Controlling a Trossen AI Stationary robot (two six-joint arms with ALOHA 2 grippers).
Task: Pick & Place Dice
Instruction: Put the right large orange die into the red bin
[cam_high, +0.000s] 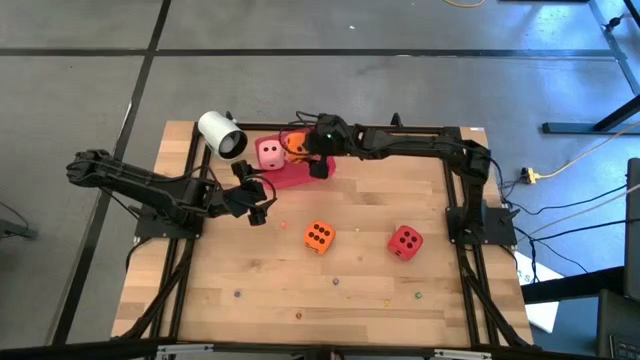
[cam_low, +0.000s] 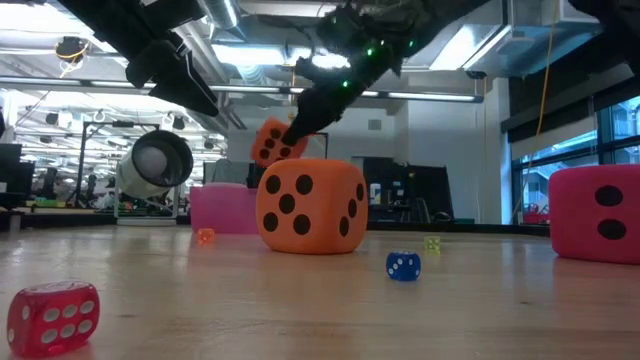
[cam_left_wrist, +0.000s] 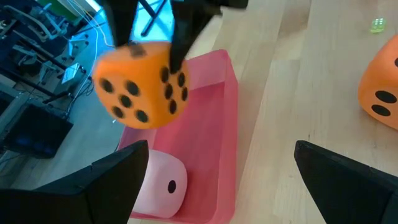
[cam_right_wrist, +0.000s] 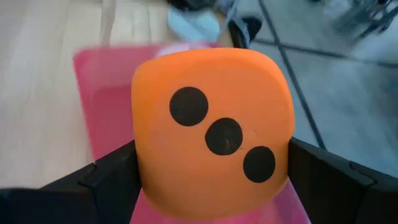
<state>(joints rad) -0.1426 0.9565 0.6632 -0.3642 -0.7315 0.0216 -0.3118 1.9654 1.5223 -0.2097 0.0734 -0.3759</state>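
Observation:
An orange die (cam_right_wrist: 214, 137) hangs over the flat red tray (cam_left_wrist: 211, 124) at the table's far side, with my right gripper (cam_high: 305, 150) shut on it. A pale pink die (cam_left_wrist: 158, 180) lies in the tray beside it. A second orange die (cam_high: 319, 237) and a red die (cam_high: 405, 241) rest on the wooden table nearer the front. My left gripper (cam_high: 258, 205) stands open just in front of the tray, nothing between its fingers. My right gripper pinches the orange die by two opposite side faces (cam_right_wrist: 144, 158) between its two fingers (cam_left_wrist: 181, 37). The fingers slant down at it from the table's right and far side. The die is lifted clear above the tray and tilted (cam_low: 275, 142).
A white cylinder (cam_high: 222, 135) lies at the table's far left corner beside the tray. Tiny coloured beads and small dice (cam_low: 403, 265) are scattered over the near half of the table. The table's far edge runs just behind the tray.

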